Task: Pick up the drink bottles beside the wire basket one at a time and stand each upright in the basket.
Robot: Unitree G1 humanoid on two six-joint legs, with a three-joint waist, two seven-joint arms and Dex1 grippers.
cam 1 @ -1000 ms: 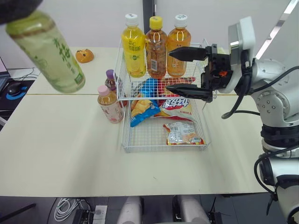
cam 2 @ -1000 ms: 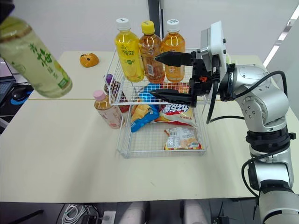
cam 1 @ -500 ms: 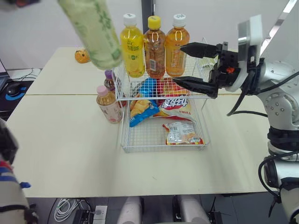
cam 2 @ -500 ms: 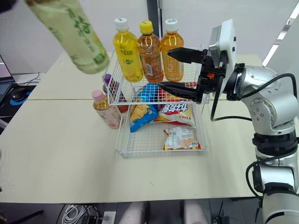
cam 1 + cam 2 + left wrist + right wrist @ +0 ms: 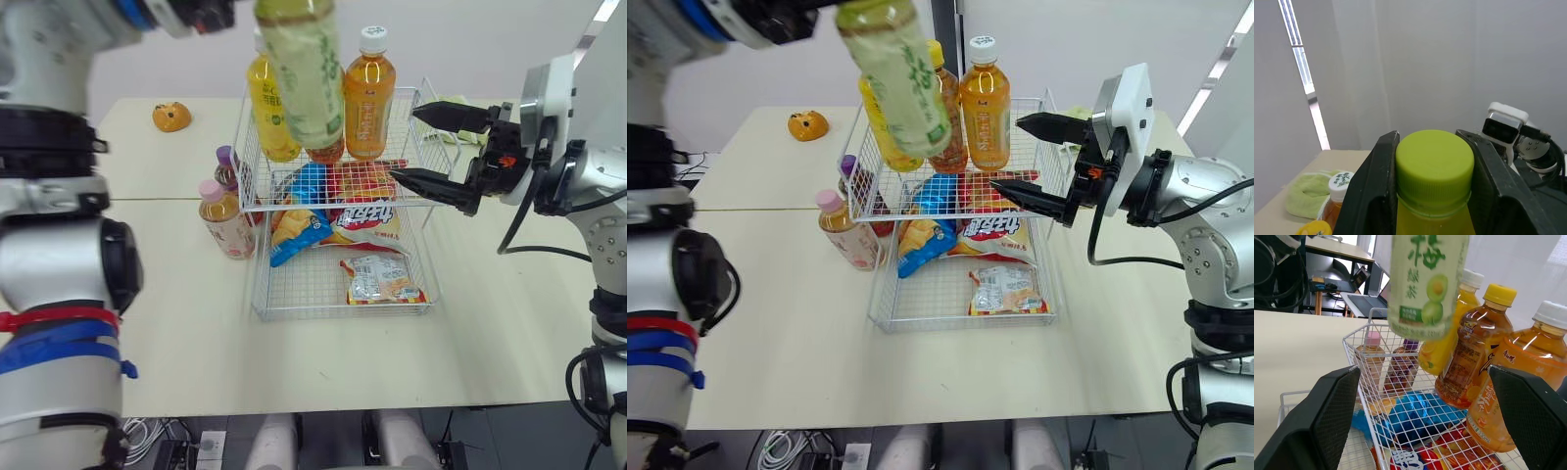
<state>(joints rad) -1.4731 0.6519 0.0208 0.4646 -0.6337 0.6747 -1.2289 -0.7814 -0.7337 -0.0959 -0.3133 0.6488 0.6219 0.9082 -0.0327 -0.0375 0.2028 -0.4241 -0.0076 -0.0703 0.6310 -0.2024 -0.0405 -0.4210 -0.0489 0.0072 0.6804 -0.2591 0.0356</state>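
Observation:
My left gripper is shut on the lime cap of a green tea bottle. The bottle hangs tilted over the back left of the wire basket's upper shelf, in front of a yellow bottle and an amber one. An orange bottle with a white cap stands upright on that shelf. Beside the basket's left wall stand a pink-capped bottle and a purple-capped bottle. My right gripper is open at the shelf's right side, holding nothing.
Snack bags lie in the basket's lower tier and under the shelf. A small orange toy sits at the table's back left. A green cloth lies behind the basket's right corner.
My left arm has carried the green bottle from the far left rightward to above the basket's shelf. My right gripper has drawn back a little to the right, still open.

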